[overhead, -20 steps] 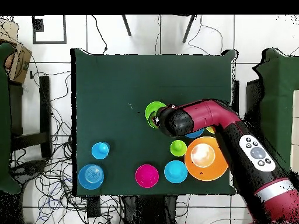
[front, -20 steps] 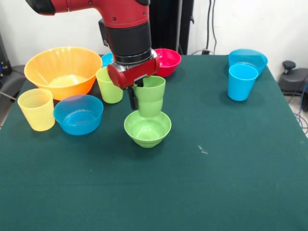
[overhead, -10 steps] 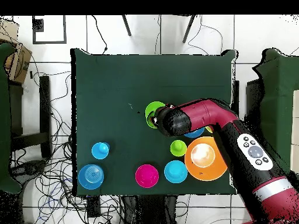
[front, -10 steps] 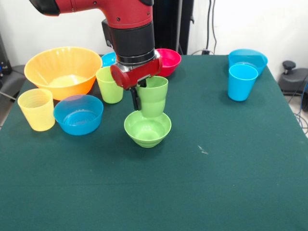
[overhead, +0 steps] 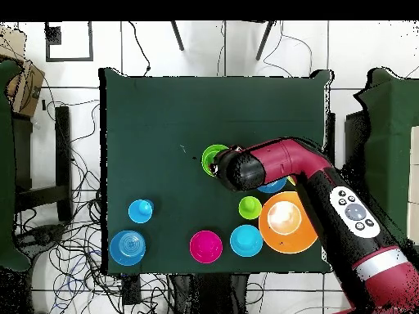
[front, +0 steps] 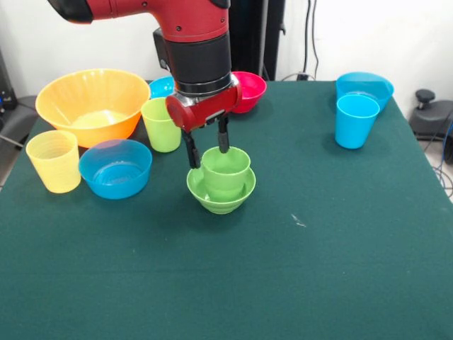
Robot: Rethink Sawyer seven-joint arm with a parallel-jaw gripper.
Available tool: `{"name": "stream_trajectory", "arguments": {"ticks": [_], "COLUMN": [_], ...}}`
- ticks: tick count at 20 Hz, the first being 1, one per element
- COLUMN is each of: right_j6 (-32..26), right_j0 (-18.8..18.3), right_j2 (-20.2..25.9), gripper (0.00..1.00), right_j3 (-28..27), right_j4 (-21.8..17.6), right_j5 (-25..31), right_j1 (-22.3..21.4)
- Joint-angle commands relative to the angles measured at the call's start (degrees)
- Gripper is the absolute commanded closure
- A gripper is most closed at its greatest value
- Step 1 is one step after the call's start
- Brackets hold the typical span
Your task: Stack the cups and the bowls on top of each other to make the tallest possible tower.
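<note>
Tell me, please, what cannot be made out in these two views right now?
- Overhead view: the green cup is hidden under the arm's wrist; only part of the green bowl shows.
- Overhead view: the gripper is hidden the same way.
- Front view: the small blue bowl behind the arm shows only a sliver.
- Front view: the cup's base is hidden by the bowl's rim.

The arm (front: 141, 10) is glossy red, a thick rounded tube; at its end sits a broad black cylindrical band, then a thin silvery ring, then a red flange shaped like a rounded block (front: 204, 110); below that the gripper (front: 205, 145) has two slim black fingers (front: 222, 134); from overhead, the red link carries a pale grey oval panel (overhead: 353, 211) with dark round buttons, and a silver-white ring (overhead: 385, 263) banding the arm toward five o'clock.
</note>
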Motion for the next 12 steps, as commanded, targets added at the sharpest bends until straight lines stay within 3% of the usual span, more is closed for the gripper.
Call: {"name": "stream_trajectory", "arguments": {"ticks": [1,5,12], "right_j6": [-11.9,-13.7,-11.9], "right_j0": [2.2,2.8,3.5], "right_j2": [-0.7,-0.6,-0.7], "gripper": [0.0,0.0,0.0], "right_j3": [-1.7,-2.1,-2.0], "right_j4": [-4.4,-5.0,-4.4], "right_j5": [0.7,1.7,1.6], "right_j1": [0.6,0.9,0.2]}}
